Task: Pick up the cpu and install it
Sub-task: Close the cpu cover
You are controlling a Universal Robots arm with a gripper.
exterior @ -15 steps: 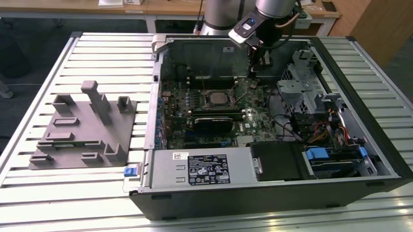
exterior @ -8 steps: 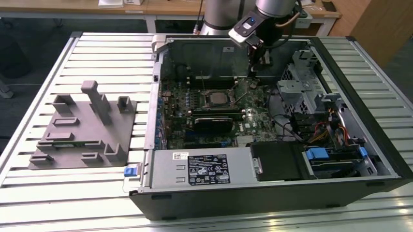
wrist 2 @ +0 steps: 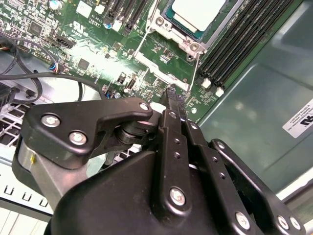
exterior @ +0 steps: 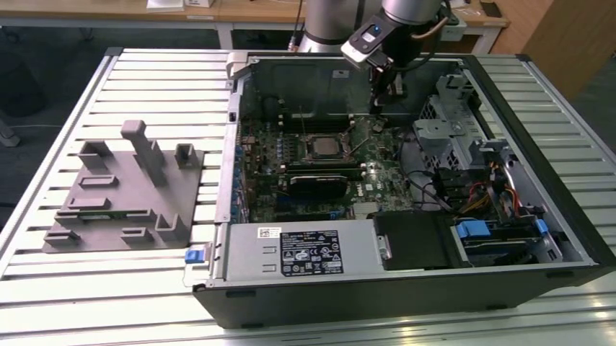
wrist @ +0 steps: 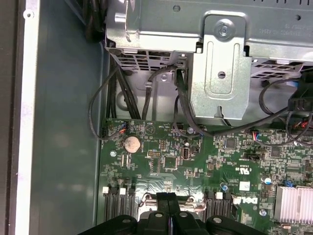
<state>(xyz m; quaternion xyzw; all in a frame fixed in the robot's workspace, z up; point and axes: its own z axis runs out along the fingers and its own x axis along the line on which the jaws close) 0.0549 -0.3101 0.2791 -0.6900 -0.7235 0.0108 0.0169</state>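
Pale, satin silvery metal top on the cpu. Matt black gripper. Glossy green circuit board. Dull grey-green sheet-metal case. Matt grey plastic block. Ribbed, pale metal worktop.

You see a pale silvery cpu set against the green motherboard, which is speckled with small black chips. Your claw is matte black. The worktop is white with ridged stripes, and the plastic block is grey.
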